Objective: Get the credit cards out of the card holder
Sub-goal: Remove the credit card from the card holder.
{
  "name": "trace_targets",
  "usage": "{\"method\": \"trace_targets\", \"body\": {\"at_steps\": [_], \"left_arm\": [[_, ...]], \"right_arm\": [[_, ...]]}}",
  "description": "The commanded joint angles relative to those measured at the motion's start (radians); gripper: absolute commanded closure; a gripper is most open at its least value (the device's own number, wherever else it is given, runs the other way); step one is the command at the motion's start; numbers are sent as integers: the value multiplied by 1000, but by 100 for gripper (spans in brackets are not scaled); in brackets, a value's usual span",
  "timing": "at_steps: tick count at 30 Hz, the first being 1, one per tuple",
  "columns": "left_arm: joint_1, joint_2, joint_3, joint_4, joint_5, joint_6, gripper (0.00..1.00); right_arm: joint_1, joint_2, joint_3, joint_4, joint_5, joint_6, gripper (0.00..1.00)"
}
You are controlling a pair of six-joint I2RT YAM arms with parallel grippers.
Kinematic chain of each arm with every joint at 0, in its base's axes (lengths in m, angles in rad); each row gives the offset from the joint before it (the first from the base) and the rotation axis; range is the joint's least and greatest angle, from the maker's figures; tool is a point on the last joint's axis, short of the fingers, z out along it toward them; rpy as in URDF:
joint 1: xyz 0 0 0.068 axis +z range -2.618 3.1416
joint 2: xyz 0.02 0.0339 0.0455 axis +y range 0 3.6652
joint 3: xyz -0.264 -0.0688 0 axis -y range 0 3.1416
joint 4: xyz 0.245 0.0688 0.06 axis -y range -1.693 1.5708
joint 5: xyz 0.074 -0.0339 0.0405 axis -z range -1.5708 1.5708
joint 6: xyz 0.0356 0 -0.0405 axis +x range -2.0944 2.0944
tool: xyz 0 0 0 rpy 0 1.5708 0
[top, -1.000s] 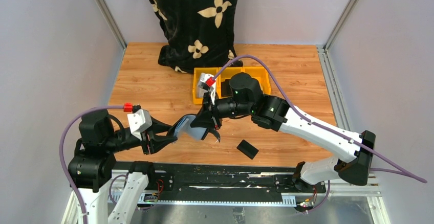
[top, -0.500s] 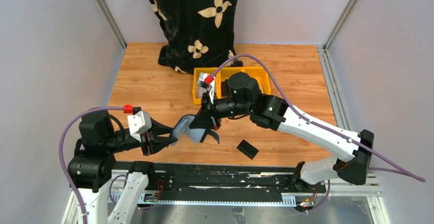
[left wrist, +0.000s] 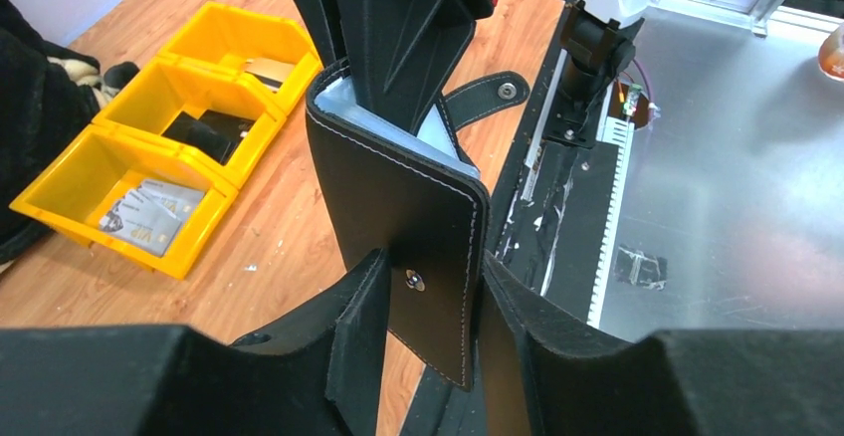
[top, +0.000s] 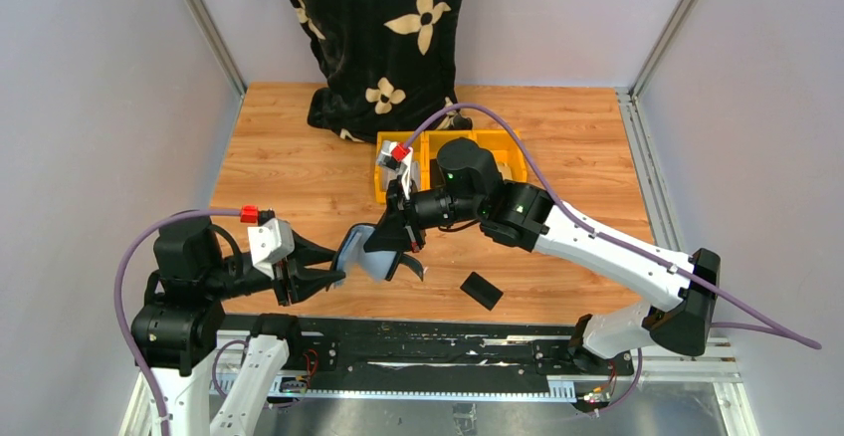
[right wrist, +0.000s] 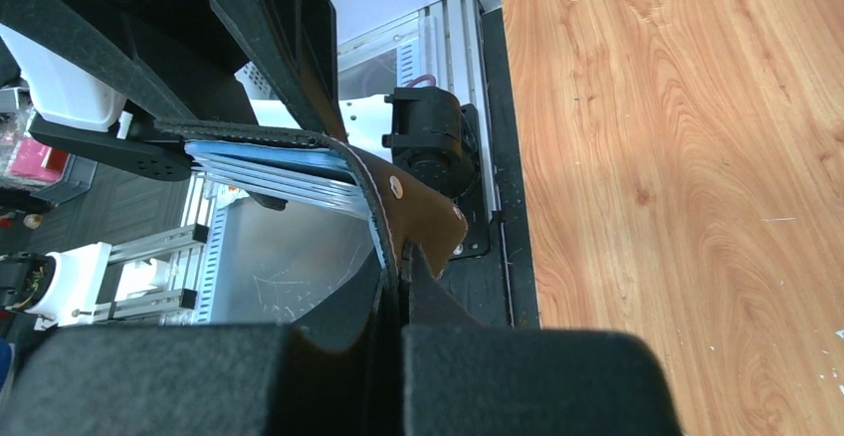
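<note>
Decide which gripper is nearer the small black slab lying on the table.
Right. The right gripper, shut on the card holder, sits just left of the black slab. The left gripper stands partly open around the holder's other end, farther left of the slab.

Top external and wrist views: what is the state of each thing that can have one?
Black leather-like folding card holder: partly open, held in the air.
Left end effector: partly open around the card holder.
Right end effector: shut on the card holder.
Yellow plastic end bin: holds a pale printed card.
Small black slab: lying flat, untouched.
</note>
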Motion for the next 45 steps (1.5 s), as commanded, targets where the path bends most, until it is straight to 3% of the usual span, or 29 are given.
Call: {"method": "trace_targets", "body": {"at_steps": [1,4,6,13,25,32,37,40,45], "left_arm": [[-7,-12,8,-1,11,12,56],[-6,-17,9,-1,19,9,43],[-6,-20,7,0,14,15,41],[-6,-18,7,0,-14,29,41],[-7,7,19,-1,86,-20,37],[-7,3,19,-4,-41,42,38],[-6,1,36,-6,-175,52,24],[-6,-25,30,29,-237,35,23],[-6,-52,23,40,-177,10,22]], "right_arm": [[11,5,40,38,-57,31,100],[11,7,41,45,-71,42,100],[11,8,42,47,-78,47,100],[14,2,44,44,-85,44,100],[53,64,105,70,-131,68,100],[54,45,93,64,-133,66,100],[54,27,94,7,-66,38,100],[54,7,78,-5,-21,33,100],[57,-5,73,-3,-9,41,100]]}}
